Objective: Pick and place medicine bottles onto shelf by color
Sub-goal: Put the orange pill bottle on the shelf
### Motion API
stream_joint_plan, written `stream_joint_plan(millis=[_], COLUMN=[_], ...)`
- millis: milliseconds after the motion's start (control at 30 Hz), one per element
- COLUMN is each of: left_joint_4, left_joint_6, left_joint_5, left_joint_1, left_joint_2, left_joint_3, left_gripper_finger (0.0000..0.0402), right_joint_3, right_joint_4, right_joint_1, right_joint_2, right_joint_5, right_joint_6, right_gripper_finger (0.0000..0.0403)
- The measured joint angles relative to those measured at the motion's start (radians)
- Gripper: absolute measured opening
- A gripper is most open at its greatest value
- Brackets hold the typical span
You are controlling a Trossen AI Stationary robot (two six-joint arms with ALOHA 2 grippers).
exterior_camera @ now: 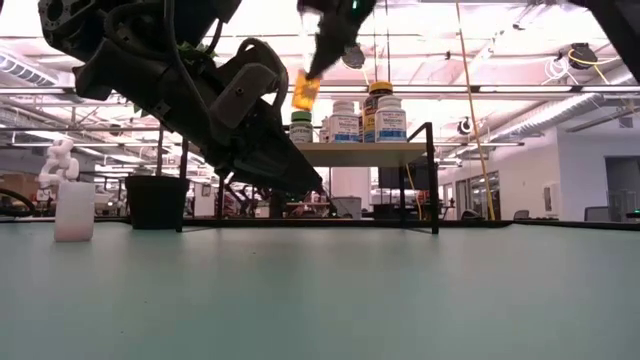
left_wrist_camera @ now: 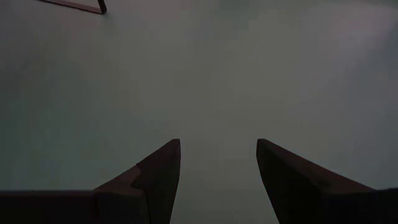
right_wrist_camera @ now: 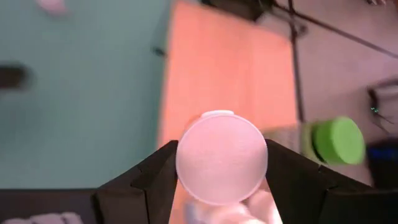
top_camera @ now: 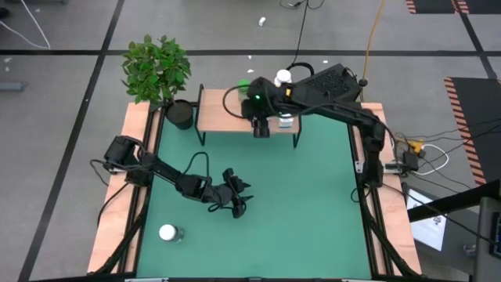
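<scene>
Above the shelf: the right gripper [top_camera: 261, 128] hangs over the front edge of the wooden board, its arm reaching in from the right side of the table.
Right claw: closed around a small bottle [right_wrist_camera: 221, 157] with a pale round cap; in the low view the bottle [exterior_camera: 305, 89] shows an orange body, held in the air above the board.
Shelf [top_camera: 219, 113]: a light-wood board on thin black legs at the far side of the green table [top_camera: 313, 211].
Bottles on the shelf: a green-capped bottle [exterior_camera: 301, 126], a white bottle [exterior_camera: 345, 121], an amber bottle with a yellow cap [exterior_camera: 374, 108] and another white bottle [exterior_camera: 390, 118] stand close together toward its right half.
Loose bottle: a white bottle [top_camera: 168, 233] sits alone at the near left of the table, well apart from the shelf.
Left gripper [top_camera: 237, 197]: low over the middle of the table, left of centre.
Left claw: fingers [left_wrist_camera: 158, 177] about half open, holding nothing, only bare green surface between them.
Plant pot [top_camera: 179, 114]: black, just beside the shelf's left end, with a leafy plant [top_camera: 156, 69] behind it.
</scene>
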Motion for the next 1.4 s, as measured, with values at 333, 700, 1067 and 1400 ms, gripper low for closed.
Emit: stream_joint_plan(millis=[333, 700, 1067, 1400], left_joint_4=[-0.025, -0.052, -0.051, -0.053], left_joint_6=[0.014, 0.007, 0.009, 0.008], left_joint_5=[0.0, 0.0, 0.001, 0.001], left_joint_1=[0.006, 0.017, 0.028, 0.03], left_joint_2=[0.0, 0.0, 0.0, 0.0], left_joint_3=[0.0, 0.0, 0.0, 0.0], left_gripper_finger=[0.0212, 0.0212, 0.0212, 0.0212], right_joint_3=[-0.003, -0.006, -0.007, -0.006], right_joint_4=[0.094, 0.156, 0.122, 0.094], right_joint_1=[-0.09, -0.123, -0.158, -0.164], right_joint_2=[0.063, 0.066, 0.082, 0.107], right_joint_5=[-0.008, -0.105, -0.134, -0.188], right_joint_6=[-0.101, -0.117, -0.111, -0.093], right_gripper_finger=[0.0208, 0.0208, 0.0208, 0.0208])
